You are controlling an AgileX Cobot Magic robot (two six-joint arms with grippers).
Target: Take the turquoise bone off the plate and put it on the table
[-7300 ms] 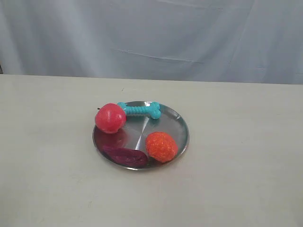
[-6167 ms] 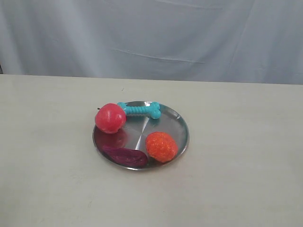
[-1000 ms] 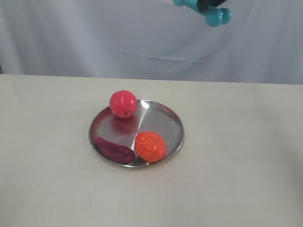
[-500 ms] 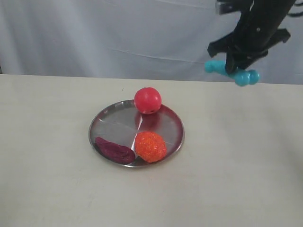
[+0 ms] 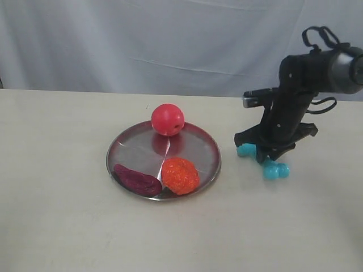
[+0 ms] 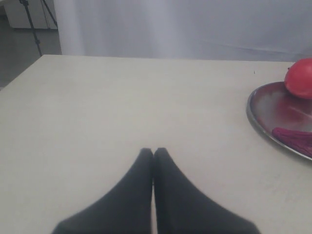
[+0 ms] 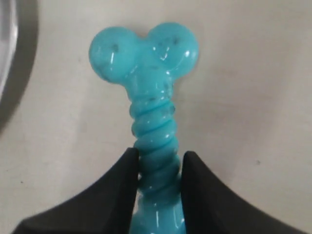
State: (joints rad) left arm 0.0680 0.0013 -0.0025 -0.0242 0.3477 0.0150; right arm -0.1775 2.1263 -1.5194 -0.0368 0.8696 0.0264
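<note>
The turquoise bone (image 5: 275, 170) is low over the beige table (image 5: 62, 226), just right of the silver plate (image 5: 204, 148); whether it touches the tabletop I cannot tell. My right gripper (image 5: 271, 151) is shut on its ribbed shaft. In the right wrist view the bone (image 7: 151, 97) runs between the two black fingers (image 7: 119, 190) of that gripper (image 7: 158, 158), knobbed end out in front. My left gripper (image 6: 153, 152) is shut on nothing, well above bare table (image 6: 97, 97) to the left of the plate (image 6: 253, 114); it is out of the exterior view.
On the plate sit a red ball (image 5: 167, 119) at its far rim, an orange bumpy ball (image 5: 180, 175) and a dark purple flat piece (image 5: 137, 179) at its near side. A grey curtain (image 5: 170, 39) hangs behind the table.
My right gripper has come down with the bone from high above the table to tabletop level right of the plate. The red ball has rolled slightly left along the far rim.
</note>
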